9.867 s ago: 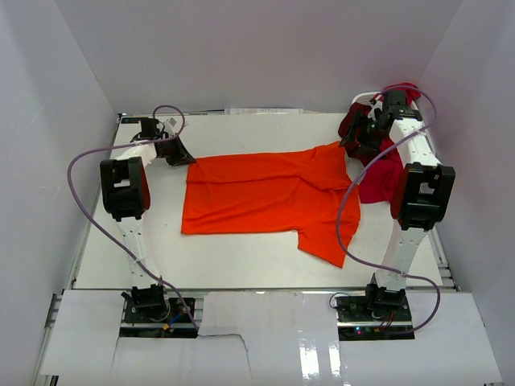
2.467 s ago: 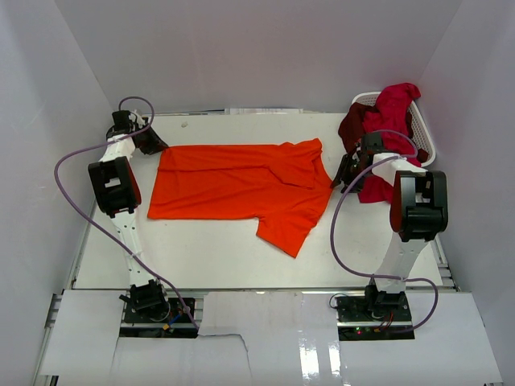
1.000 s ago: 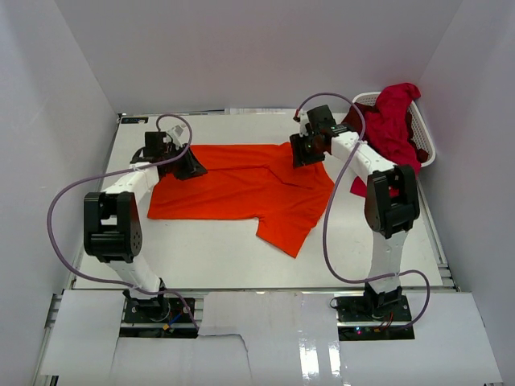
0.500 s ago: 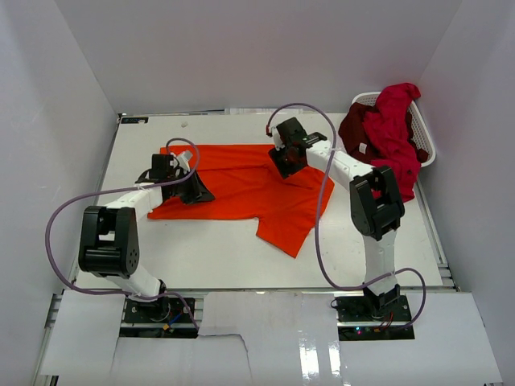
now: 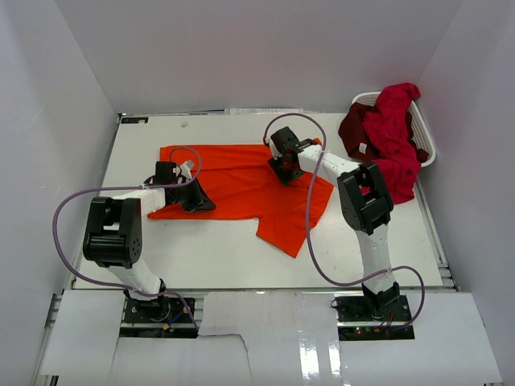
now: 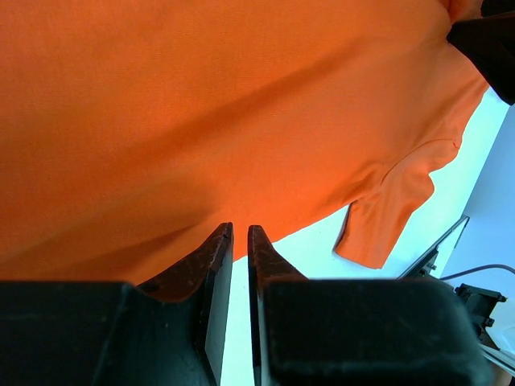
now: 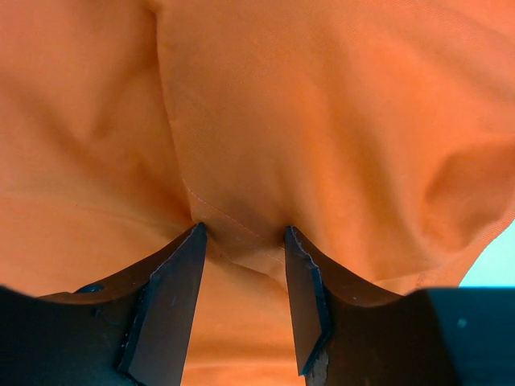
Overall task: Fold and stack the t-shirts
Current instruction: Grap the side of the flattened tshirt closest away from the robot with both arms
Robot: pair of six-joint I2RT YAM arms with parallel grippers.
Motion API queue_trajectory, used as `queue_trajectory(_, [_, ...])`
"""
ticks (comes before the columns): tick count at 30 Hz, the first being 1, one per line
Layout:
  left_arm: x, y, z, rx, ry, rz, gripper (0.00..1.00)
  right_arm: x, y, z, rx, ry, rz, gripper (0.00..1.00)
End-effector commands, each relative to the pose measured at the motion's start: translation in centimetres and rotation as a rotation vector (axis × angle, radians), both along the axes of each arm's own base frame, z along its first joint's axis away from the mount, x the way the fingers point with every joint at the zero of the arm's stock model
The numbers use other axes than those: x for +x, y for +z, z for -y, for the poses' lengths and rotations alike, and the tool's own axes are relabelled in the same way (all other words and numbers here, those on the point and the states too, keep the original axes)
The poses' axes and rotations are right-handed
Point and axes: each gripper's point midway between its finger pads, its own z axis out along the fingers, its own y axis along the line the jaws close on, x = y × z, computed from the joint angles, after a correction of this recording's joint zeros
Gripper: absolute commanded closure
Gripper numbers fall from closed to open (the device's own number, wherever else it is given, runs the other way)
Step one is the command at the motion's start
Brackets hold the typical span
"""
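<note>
The bright orange t-shirt (image 5: 241,181) lies spread flat on the white table, one sleeve (image 5: 286,233) pointing toward the near edge. My left gripper (image 5: 201,201) is low at the shirt's near hem. In the left wrist view its jaws (image 6: 239,229) stand a narrow slit apart, tips at the cloth's edge (image 6: 306,217), with white table showing between them. My right gripper (image 5: 282,167) presses down on the shirt's upper middle. It is open (image 7: 241,233), with a stitched ridge of orange cloth (image 7: 241,241) bunched between its tips. The crimson t-shirt (image 5: 396,112) and the dark maroon one (image 5: 354,129) hang from the basket.
A white plastic laundry basket (image 5: 366,98) sits at the far right corner against the wall. White walls close in the table on the left, back and right. Purple cables loop from both arms above the table surface (image 5: 217,257).
The left gripper slid along the shirt to its near hem and its jaws opened slightly. The right gripper moved left from the collar area onto the shirt's upper middle and lowered onto the cloth.
</note>
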Motion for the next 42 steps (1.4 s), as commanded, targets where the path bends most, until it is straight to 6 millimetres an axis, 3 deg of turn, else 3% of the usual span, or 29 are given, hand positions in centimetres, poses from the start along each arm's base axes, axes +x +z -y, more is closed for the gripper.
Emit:
queue_trajectory(1, [0.0, -0.1, 0.1, -0.002, -0.014, 0.005, 0.76, 1.7, 1.1, -1.2, 0.026, 0.003, 0.061, 0.5])
queue_trajectory(18, [-2.8, -2.1, -0.1, 0.002, -0.008, -0.108, 0.85, 0.7, 2.2, -3.3, 0.001, 0.063, 0.131, 0.51])
queue_trajectory(27, [-3.8, -1.4, -0.2, 0.008, -0.018, -0.108, 0.86, 1.6, 2.6, -3.1, -0.039, 0.058, 0.175, 0.53])
queue_trajectory(34, [-5.0, -1.1, -0.2, 0.003, -0.027, -0.117, 0.87, 2.5, 2.8, -2.4, -0.086, 0.043, 0.215, 0.62])
queue_trajectory(42, [-4.7, -0.6, 0.0, -0.01, -0.033, -0.109, 0.87, 2.3, 2.8, -2.6, -0.077, 0.052, 0.208, 0.67])
